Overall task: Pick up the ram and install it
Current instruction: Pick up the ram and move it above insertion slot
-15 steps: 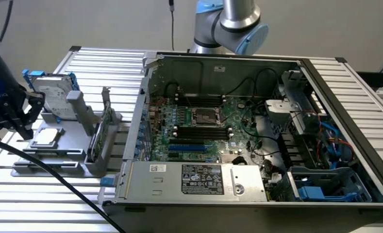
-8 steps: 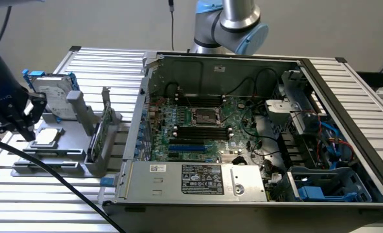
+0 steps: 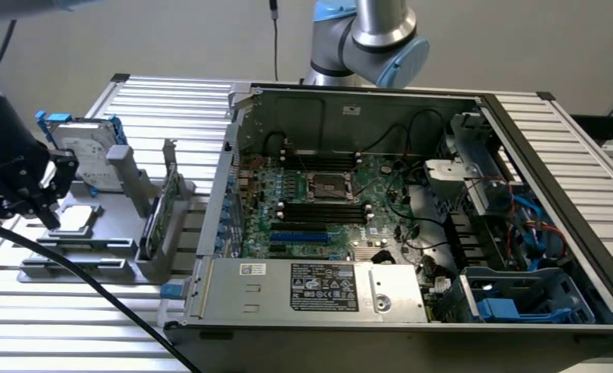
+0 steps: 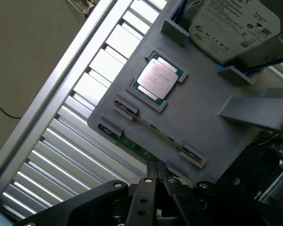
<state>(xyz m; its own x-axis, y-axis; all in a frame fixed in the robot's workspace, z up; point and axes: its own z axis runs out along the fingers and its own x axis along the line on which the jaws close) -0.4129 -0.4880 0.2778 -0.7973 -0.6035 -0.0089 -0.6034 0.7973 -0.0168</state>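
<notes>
A: You're looking at a silver slatted metal table (image 4: 85,155), its ribs smooth and shiny.
B: Your flat grey plastic holder (image 4: 198,117) is matt, though.
A: See the small square silver processor chip (image 4: 159,79): brushed metal lid, soft sheen. Your thin dark-green ram stick (image 4: 137,147) looks like dull circuit board.
B: And your black gripper (image 4: 156,172) is matt, with bright screw heads (image 4: 201,186).

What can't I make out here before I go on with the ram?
Wrist view: one end of the dark-green ram; the gripper itself covers that spot.
Exterior view: which of the motherboard's black slots are free; too small to tell.
Wrist view: the full label of the hard drive; cut off by the picture's edge.
</notes>
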